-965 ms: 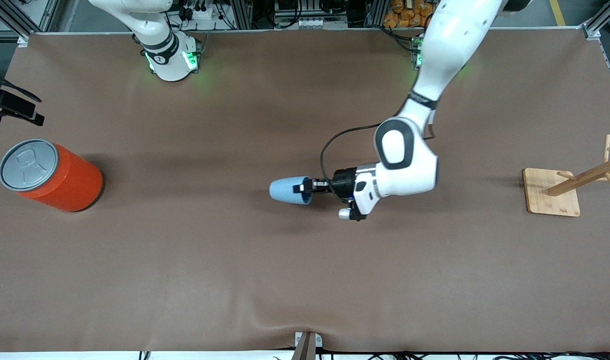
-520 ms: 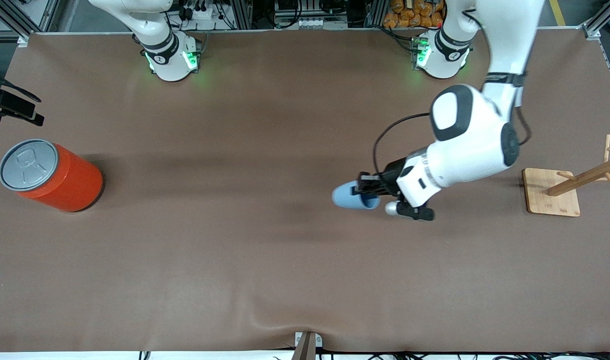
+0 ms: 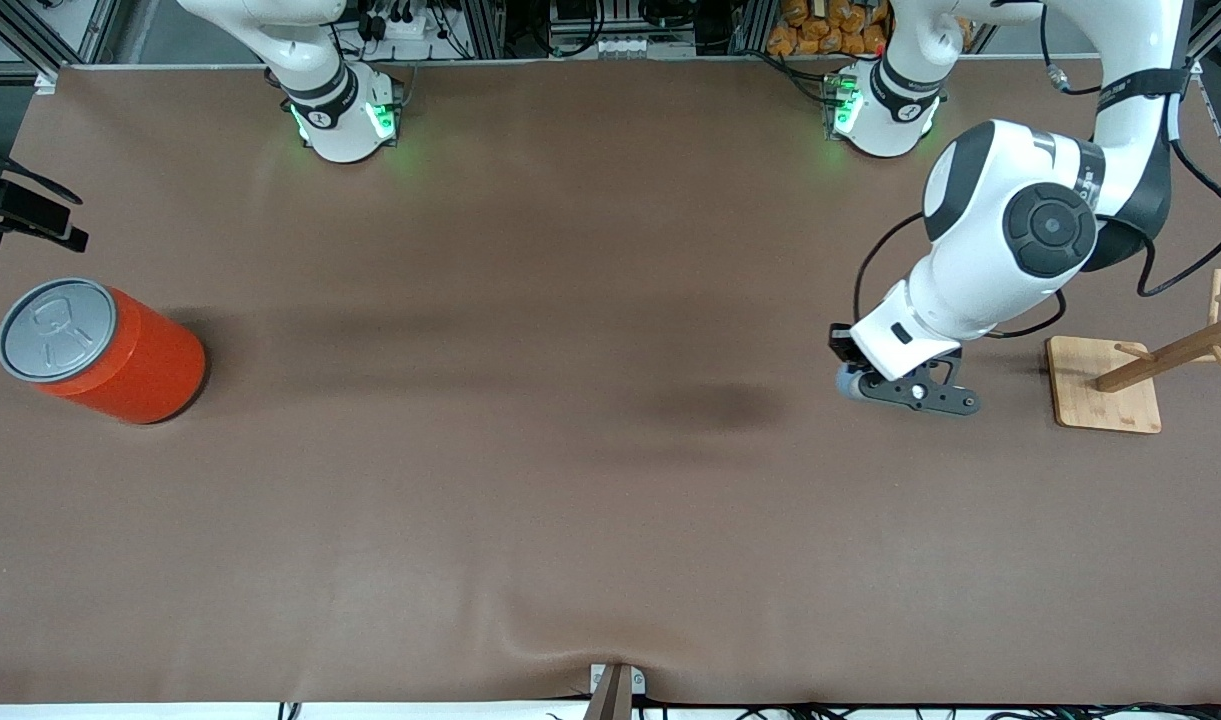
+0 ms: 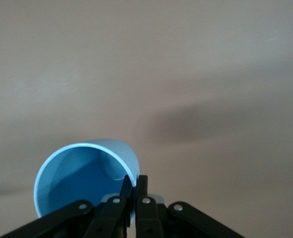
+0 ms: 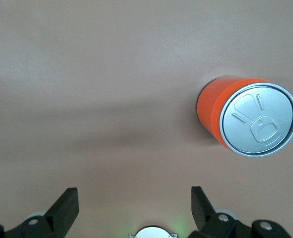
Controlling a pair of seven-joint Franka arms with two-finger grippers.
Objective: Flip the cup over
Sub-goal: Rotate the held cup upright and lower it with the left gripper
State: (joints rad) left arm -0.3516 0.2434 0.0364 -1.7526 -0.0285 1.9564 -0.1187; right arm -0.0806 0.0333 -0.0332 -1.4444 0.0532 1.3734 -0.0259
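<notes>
Your left gripper [image 4: 131, 191] is pinched tight on the rim of the cup [image 4: 84, 178]: one finger is inside the wall and one outside, low in the middle of the left wrist view, with the light-blue mouth of the cup open toward that camera at the lower left of the frame. In the front view you can see only a bit of the cup; the left arm's wrist hides the rest, at the right of the frame, in the air over the brown table [image 3: 530, 500], close to the wooden rack [image 3: 1105, 385] near the right edge. Your right gripper [image 5: 131, 208] has its fingers spread wide with nothing between them, along the bottom of the right wrist view, and it hangs over bare table with the orange can [image 5: 248, 119] standing upright at that frame's right. In the front view you find the can [image 3: 100, 350] at the far left.
</notes>
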